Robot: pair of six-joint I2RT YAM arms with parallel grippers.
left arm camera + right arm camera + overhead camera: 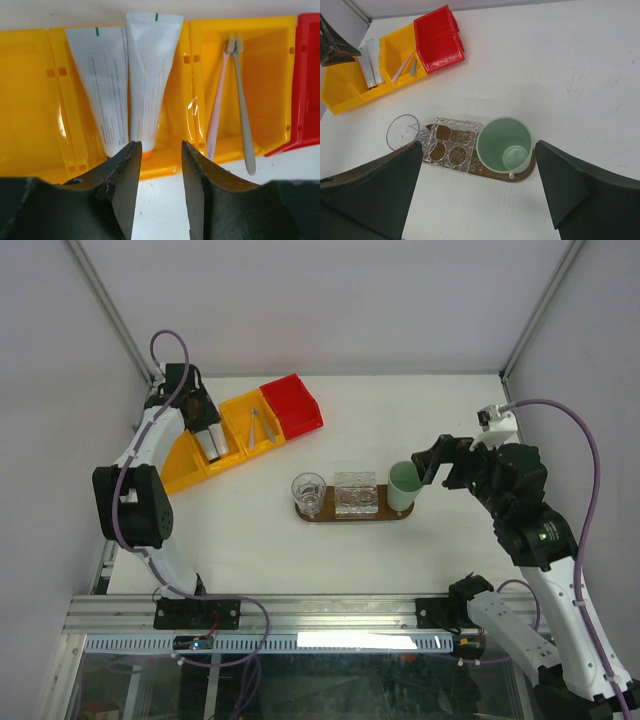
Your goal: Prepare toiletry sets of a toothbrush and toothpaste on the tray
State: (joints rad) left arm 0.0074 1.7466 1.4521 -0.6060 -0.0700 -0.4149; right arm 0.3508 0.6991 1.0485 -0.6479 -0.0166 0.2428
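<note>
The dark brown tray (335,517) lies mid-table and carries a clear glass (308,490), a clear textured holder block (355,494) and a mint-green cup (403,486). Two pale toothpaste tubes (107,85) (150,75) lie in a yellow bin compartment. Two slim toothbrushes (217,100) (243,110) lie in the compartment to its right. My left gripper (157,150) is open and empty, above the tubes. My right gripper (479,145) is wide open and empty, above the cup (504,145) at the tray's right end (520,177).
The yellow bins (190,465) and a red bin (292,405) sit in a row at the back left, near the left wall post. The red bin (307,75) borders the toothbrush compartment on the right. White tabletop surrounds the tray.
</note>
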